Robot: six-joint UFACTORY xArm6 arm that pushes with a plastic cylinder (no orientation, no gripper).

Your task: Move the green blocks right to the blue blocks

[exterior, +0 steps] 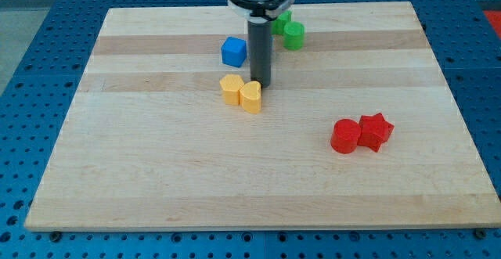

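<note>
My tip [259, 84] sits on the board just above the two yellow blocks, below and right of the blue cube [233, 52]. Only one blue block shows. A green round block [294, 35] lies near the view's top, right of the rod. A second green block [282, 21] sits just above and left of it, partly hidden by the arm. The green blocks lie to the right of the blue cube, with the rod between them.
A yellow hexagonal block [231, 89] and a yellow heart-like block [250, 97] touch each other just below my tip. A red cylinder [344, 136] and a red star block [376, 131] sit together at the right. The wooden board [156, 173] lies on a blue perforated table.
</note>
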